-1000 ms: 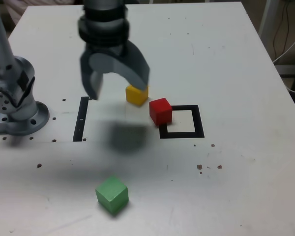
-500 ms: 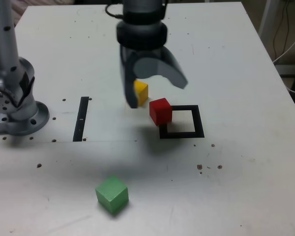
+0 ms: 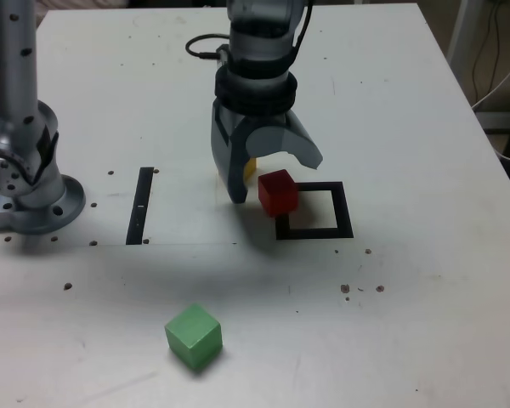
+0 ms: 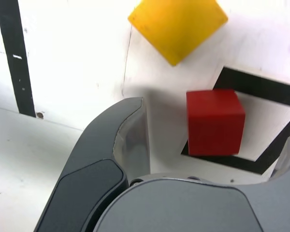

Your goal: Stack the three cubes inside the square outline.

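Nearest the camera in the exterior view, the green cube (image 3: 193, 336) sat alone on the white surface (image 3: 408, 127), well apart from everything else. Farther back lay the square outline (image 3: 314, 211), its black tape frame flat on the surface with a pale centre. The red cube (image 3: 278, 192) rested on the side of that frame toward the exterior view's left, partly over the tape and partly outside it; the wrist view showed the same cube (image 4: 214, 122) covering part of one side of the outline (image 4: 261, 125). To the exterior view's left, a thin black strip (image 3: 141, 206) ran along the surface, with the arm's grey base (image 3: 25, 183) beyond it at the edge.

The tool (image 3: 268, 177) hung low, just beside and above the red cube, its jaws spread wide and holding nothing. One finger (image 3: 232, 170) pointed down close to the surface, on the exterior view's left of the red cube. Just behind the tool, the yellow cube (image 3: 249, 167) was mostly hidden, though the wrist view showed it (image 4: 178, 26) clearly, near the red cube but apart from it.
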